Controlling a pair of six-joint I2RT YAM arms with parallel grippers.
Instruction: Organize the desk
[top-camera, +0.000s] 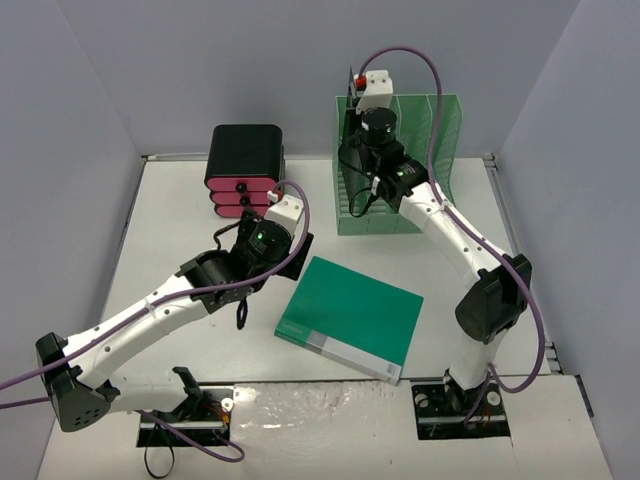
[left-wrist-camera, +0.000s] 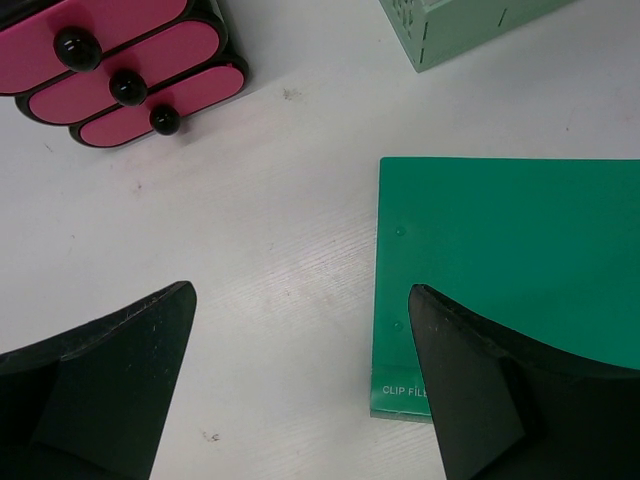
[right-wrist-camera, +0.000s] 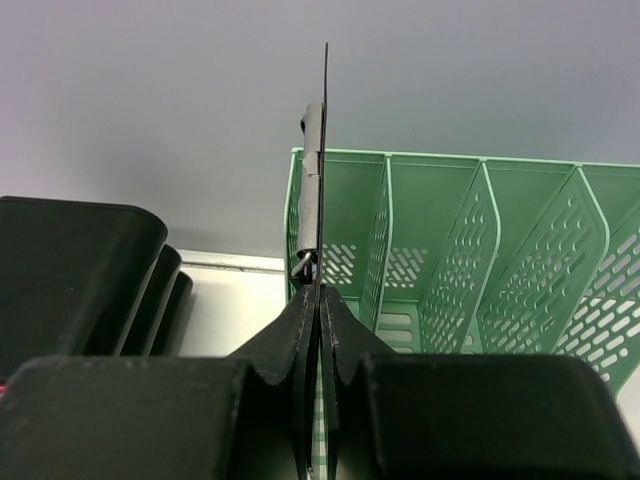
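Pinching upright clipboard (right-wrist-camera: 314, 180), right end effector (right-wrist-camera: 320, 300) at rack (right-wrist-camera: 450, 230); left end effector (left-wrist-camera: 300, 295) spread over desk (left-wrist-camera: 280, 200).

**Bench** (top-camera: 170, 230): a large, flat, matte white rectangular top, lying level. Pale grey walls (top-camera: 250, 60) enclose it on the left, far and right sides, and a thin grey strip lines those edges. Near the front a seam crosses its full width, and the strip in front of the seam looks glossier and slightly rippled. In the left wrist view the top shows a faint grain and a few small dark specks. It carries black drawers (top-camera: 245, 170) with pink fronts at far centre-left and a light green rack (top-camera: 420, 170) at the far edge, right of centre. A dark green folder (top-camera: 352, 315) lies flat and skewed at centre-front, apart from both.
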